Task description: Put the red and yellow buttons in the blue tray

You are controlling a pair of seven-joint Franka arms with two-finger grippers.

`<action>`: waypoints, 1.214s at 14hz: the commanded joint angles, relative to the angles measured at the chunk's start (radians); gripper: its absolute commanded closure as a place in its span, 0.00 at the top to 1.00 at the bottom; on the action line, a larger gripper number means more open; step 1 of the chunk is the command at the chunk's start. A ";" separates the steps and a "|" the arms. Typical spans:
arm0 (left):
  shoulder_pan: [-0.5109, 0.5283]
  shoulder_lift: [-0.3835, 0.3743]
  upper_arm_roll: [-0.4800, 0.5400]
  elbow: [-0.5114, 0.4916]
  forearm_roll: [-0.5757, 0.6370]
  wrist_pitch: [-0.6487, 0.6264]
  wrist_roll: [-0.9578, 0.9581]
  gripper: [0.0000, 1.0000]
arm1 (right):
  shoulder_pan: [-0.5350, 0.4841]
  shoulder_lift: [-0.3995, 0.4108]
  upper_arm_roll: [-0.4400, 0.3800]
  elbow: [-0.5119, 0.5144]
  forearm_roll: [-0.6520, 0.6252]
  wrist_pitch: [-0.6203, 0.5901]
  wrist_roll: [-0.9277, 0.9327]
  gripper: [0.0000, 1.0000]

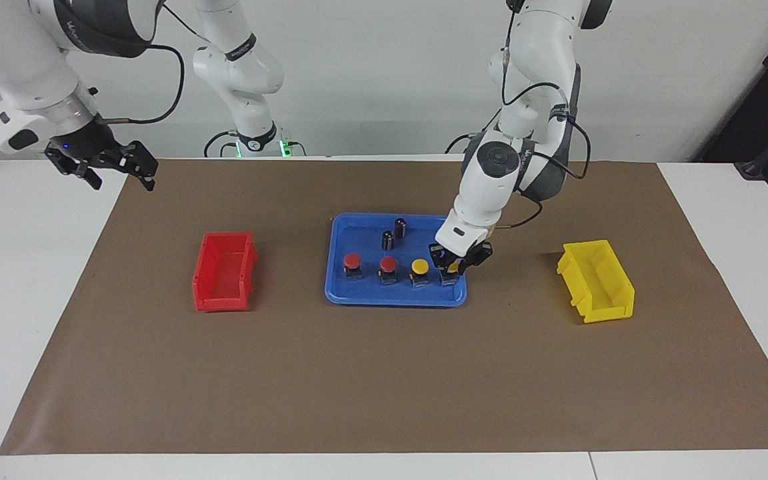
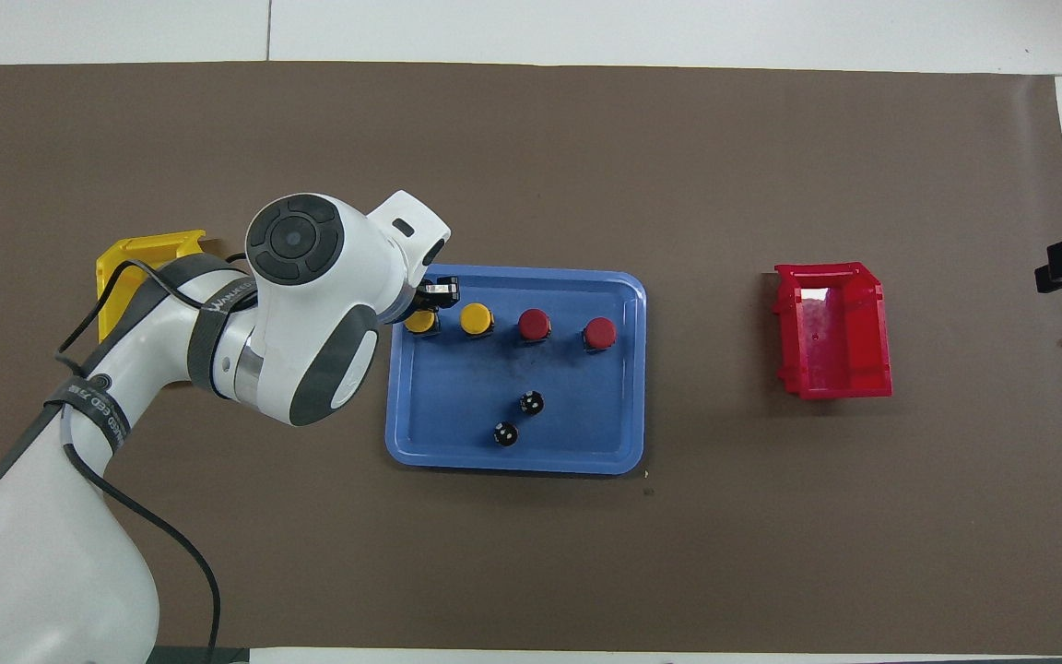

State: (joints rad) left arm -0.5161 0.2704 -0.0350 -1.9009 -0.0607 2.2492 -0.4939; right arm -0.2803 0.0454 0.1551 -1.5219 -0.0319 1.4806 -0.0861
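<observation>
The blue tray [image 1: 364, 295] [image 2: 457, 397] lies mid-table on the brown mat. In it, along the edge farther from the robots, stands a row of four buttons: two red [image 1: 353, 261] [image 1: 388, 265] [image 2: 599, 333] [image 2: 534, 324] and two yellow [image 1: 420, 267] [image 2: 476, 318]. My left gripper [image 1: 454, 262] [image 2: 425, 309] is down at the last yellow button [image 1: 454, 268] [image 2: 419, 322], at the tray's end toward the left arm, and partly hides it. My right gripper [image 1: 114, 172] is open and empty, waiting raised over the table's right-arm end.
Two capless dark cylinders [image 1: 388, 240] [image 1: 401, 227] [image 2: 532, 402] stand in the tray, nearer to the robots than the buttons. A red bin [image 1: 224, 270] [image 2: 831, 332] stands toward the right arm's end. A yellow bin [image 1: 596, 280] [image 2: 139, 254] stands toward the left arm's end.
</observation>
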 commanded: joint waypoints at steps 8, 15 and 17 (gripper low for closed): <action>0.108 -0.144 0.017 0.092 0.028 -0.319 0.072 1.00 | -0.006 -0.024 0.003 -0.027 -0.002 0.024 -0.018 1.00; 0.356 -0.306 0.027 0.120 0.108 -0.499 0.399 1.00 | -0.005 -0.022 0.004 -0.027 -0.002 0.027 -0.015 1.00; 0.442 -0.307 0.030 0.144 0.104 -0.540 0.486 1.00 | -0.005 -0.022 0.004 -0.027 -0.002 0.027 -0.015 1.00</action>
State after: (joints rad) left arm -0.1314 -0.0449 0.0019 -1.7898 0.0315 1.7597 -0.0748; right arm -0.2805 0.0450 0.1569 -1.5219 -0.0319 1.4843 -0.0865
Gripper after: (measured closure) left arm 0.000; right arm 0.000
